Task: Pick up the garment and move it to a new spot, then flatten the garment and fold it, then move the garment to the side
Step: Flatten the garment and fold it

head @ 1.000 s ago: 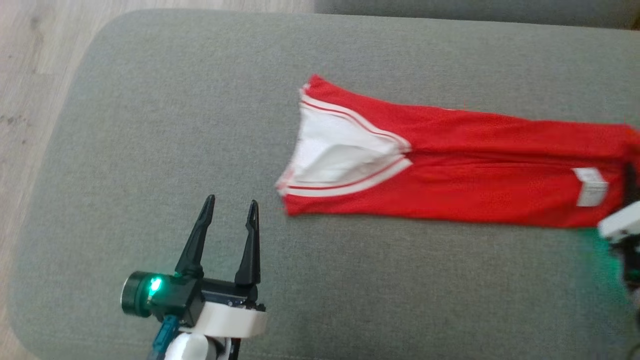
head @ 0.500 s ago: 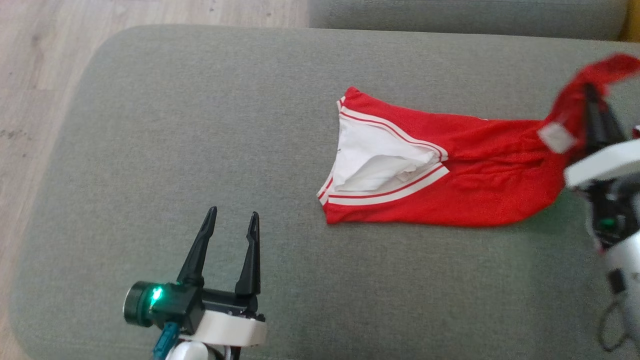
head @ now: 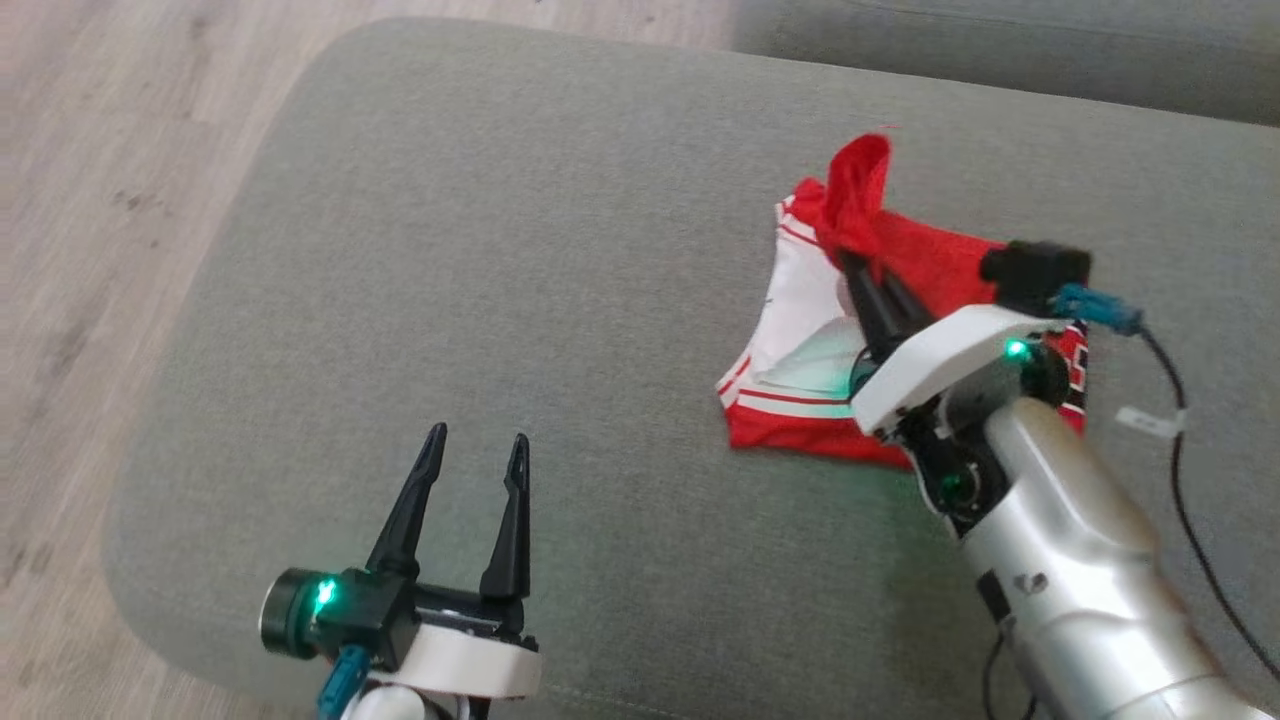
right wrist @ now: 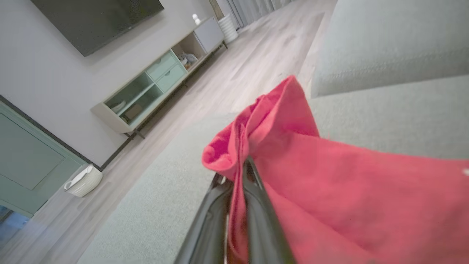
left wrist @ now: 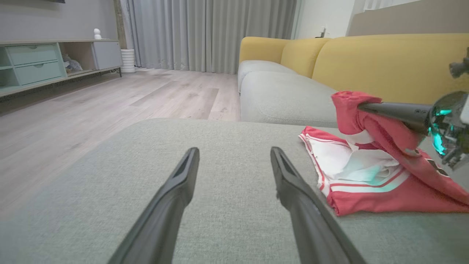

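One garment [head: 800,432], two end effectors [head: 478,433] [head: 852,262], one grey ottoman [head: 500,250], one yellow sofa [left wrist: 384,58].

The red jersey [head: 800,432] is thin matt cloth with white trim; the ottoman [head: 520,260] beneath, coarse grey woven fabric. The floor [head: 100,200] is pale wood plank. The right forearm [head: 1070,560] shines silver, smooth.

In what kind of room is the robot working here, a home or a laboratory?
Most likely a home living room: a yellow sofa beyond the grey cushioned seat, a wall-mounted television above a low cabinet, and long curtains reaching a wooden floor.
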Available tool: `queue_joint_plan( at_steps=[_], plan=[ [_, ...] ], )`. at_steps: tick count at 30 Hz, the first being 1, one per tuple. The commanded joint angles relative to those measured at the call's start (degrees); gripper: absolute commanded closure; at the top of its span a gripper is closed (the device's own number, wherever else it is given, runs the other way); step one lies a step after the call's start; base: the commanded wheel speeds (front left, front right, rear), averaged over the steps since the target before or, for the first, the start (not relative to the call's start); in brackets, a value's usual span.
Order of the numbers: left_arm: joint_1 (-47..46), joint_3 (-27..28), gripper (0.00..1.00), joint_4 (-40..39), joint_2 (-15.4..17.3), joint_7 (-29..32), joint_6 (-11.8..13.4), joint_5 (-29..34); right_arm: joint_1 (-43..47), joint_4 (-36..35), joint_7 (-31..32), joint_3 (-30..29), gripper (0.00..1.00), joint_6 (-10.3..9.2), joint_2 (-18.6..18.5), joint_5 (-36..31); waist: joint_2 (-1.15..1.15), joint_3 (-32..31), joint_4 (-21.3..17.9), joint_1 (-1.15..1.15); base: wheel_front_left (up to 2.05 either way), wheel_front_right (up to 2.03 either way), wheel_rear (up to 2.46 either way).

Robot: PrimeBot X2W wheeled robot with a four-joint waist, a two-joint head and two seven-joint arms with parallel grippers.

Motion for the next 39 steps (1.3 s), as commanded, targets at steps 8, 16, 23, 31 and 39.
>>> queue_joint_plan(
  at_steps=[8, 16, 23, 31, 39],
  plan=[
    [-1.51, 0.8, 0.0, -1.17, -0.34, -0.29, 0.64, -0.9, -4.31, 1.34, -4.97, 2.39, 0.0, 0.39, 2.39, 2.14, 0.0, -1.01, 1.19, 0.0, 0.0, 0.0, 0.0],
    [2.03, 2.69, 0.0, 0.47, -0.35, -0.29, 0.19, -0.64, 3.66, -3.78, -11.59, 1.66, 0.0, 0.39, -4.16, 1.03, 0.0, -8.08, -3.7, 0.0, 0.0, 0.0, 0.0],
    [4.1, 3.8, 0.0, 1.67, -0.35, -0.29, -0.46, -0.66, 15.78, -6.72, -14.57, -4.04, 0.0, 0.39, -9.06, -1.49, 0.0, -11.81, -7.29, 0.0, 0.0, 0.0, 0.0],
    [4.11, 3.93, 0.0, 2.08, -0.35, -0.29, -1.23, -0.15, 21.49, -7.71, -14.96, -7.88, 0.0, 0.39, -7.23, -6.69, 0.0, -11.9, -5.95, 0.0, 0.0, 0.0, 0.0],
    [3.67, 2.48, 0.0, 1.42, -0.36, -0.29, -1.03, -0.5, 16.84, -4.17, -14.99, -9.56, 0.7, 0.39, -3.92, -15.17, 0.0, -8.95, 1.08, 0.0, 0.0, 0.0, 0.0]
  ],
)
